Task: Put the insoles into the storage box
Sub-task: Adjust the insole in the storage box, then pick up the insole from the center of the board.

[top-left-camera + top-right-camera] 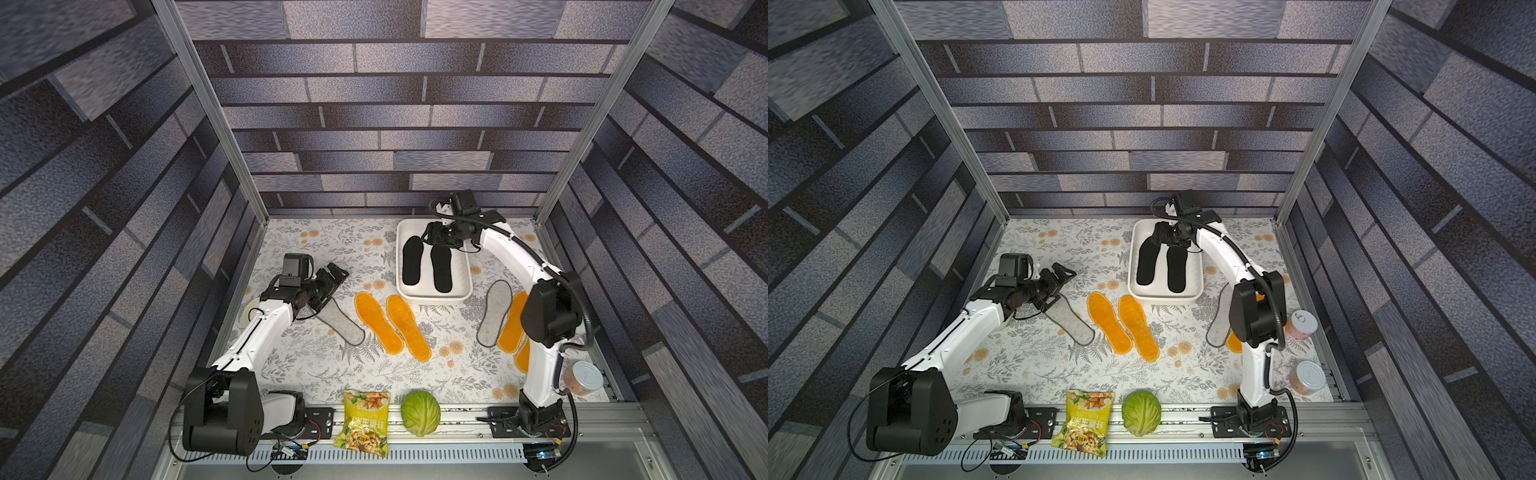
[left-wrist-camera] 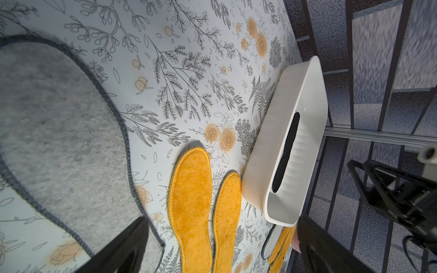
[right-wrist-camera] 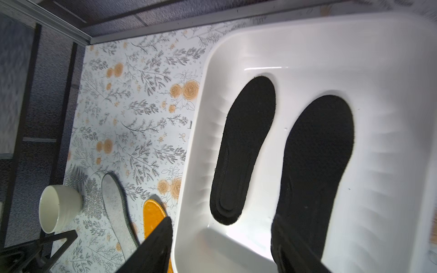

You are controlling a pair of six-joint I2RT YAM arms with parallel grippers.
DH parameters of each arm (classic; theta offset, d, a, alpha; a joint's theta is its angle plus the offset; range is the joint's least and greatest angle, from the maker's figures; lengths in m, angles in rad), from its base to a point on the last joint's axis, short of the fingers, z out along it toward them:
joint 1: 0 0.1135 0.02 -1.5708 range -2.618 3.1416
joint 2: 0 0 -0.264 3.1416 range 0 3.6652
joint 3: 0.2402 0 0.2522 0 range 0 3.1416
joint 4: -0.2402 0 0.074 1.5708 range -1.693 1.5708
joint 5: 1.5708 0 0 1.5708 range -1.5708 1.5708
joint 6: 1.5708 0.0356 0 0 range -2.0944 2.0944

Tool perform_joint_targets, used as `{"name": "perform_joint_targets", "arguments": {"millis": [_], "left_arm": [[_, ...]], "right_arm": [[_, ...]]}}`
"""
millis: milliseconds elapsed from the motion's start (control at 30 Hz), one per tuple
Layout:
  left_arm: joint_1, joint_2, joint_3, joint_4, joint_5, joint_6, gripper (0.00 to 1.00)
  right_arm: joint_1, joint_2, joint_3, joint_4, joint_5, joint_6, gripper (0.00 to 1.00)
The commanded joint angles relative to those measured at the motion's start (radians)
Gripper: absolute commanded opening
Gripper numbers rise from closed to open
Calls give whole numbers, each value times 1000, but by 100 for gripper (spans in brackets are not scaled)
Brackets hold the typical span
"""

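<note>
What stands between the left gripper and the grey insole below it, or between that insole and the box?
Nothing visible separates left gripper and grey insole. Toward the storage box, two orange insoles lie flat between; the right gripper hangs over it.

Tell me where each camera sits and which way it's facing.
Top views: high behind left arm and right arm, looking down at the table; both show whole.
Left wrist: low over a grey insole, facing the storage box; open left gripper shows.
Right wrist: above the box, looking down on black insoles; right gripper shows.
Shared by wrists: box, grey insole, orange insole.
</note>
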Motion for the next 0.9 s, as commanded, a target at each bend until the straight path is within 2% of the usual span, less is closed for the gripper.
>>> {"name": "perform_joint_targets", "arguments": {"millis": [0,200,300,367,500,700,867], "left_arm": [[-13,-4,31,-17,-10,29,100],[-33,16,57,-28,-14,41,100],[-40,28,64,-25,-17,39,100],[-46,37,66,-23,-20,35,100],[-47,49,62,-17,-18,25,100],[-39,56,38,-7,25,-2,100],[-22,2,24,-164,-73,13,100]], "right_arm": [[6,-129,-128,-42,113,31,68],[5,-366,-418,-61,211,113,69],[6,-465,-551,-57,206,135,68],[6,-535,-631,-30,185,146,68],[8,-651,-802,80,52,134,68],[21,-703,-914,249,-109,156,67],[106,-647,-922,431,-146,175,67]]}}
